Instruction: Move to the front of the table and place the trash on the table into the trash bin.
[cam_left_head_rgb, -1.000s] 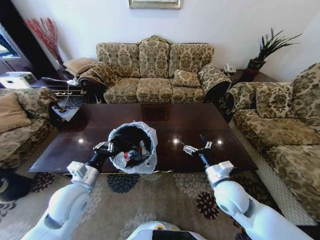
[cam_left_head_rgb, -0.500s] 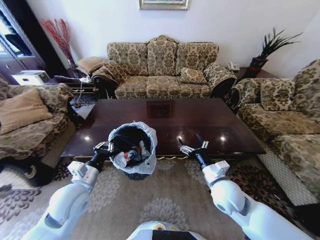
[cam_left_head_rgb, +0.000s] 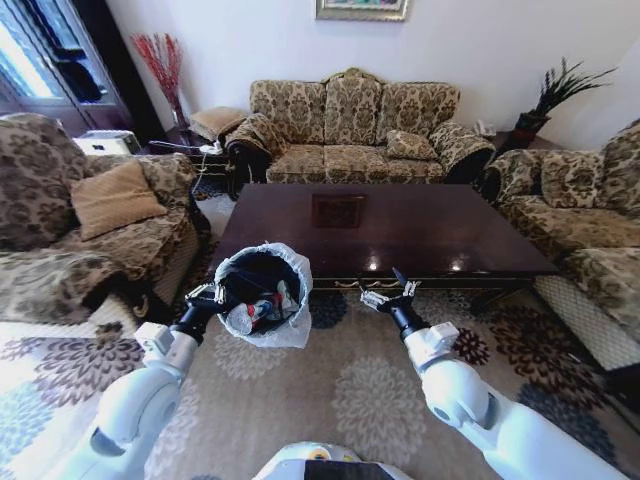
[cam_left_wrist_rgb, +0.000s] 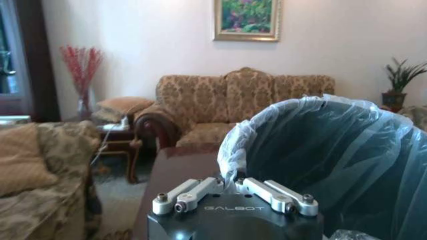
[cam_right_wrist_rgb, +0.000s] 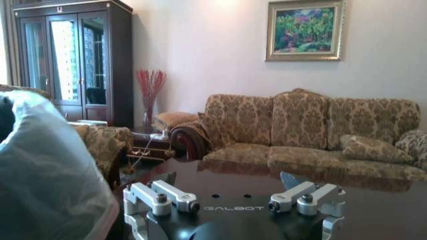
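Observation:
My left gripper (cam_left_head_rgb: 208, 297) is shut on the rim of the trash bin (cam_left_head_rgb: 263, 296), a black bin with a white bag folded over its edge. I hold it up over the carpet. Trash (cam_left_head_rgb: 256, 311) lies inside it, red and white pieces among them. In the left wrist view the fingers (cam_left_wrist_rgb: 267, 190) pinch the bag at the trash bin (cam_left_wrist_rgb: 333, 155) rim. My right gripper (cam_left_head_rgb: 391, 294) hangs open and holds nothing, just short of the table's near edge. The dark glossy table (cam_left_head_rgb: 400, 225) stands ahead and to the right. The right wrist view shows the right gripper (cam_right_wrist_rgb: 227, 181) facing the table (cam_right_wrist_rgb: 373, 200).
A patterned sofa (cam_left_head_rgb: 350, 130) stands behind the table. An armchair with a cushion (cam_left_head_rgb: 90, 220) is at the left, another sofa (cam_left_head_rgb: 590, 215) at the right. A side table (cam_left_head_rgb: 195, 150) sits at the back left. Patterned carpet (cam_left_head_rgb: 350, 390) lies under me.
The whole picture has shifted: the camera has drawn back and turned, so the table lies farther ahead and to the right. Both arms keep their pose, and the bin stays in my left gripper.

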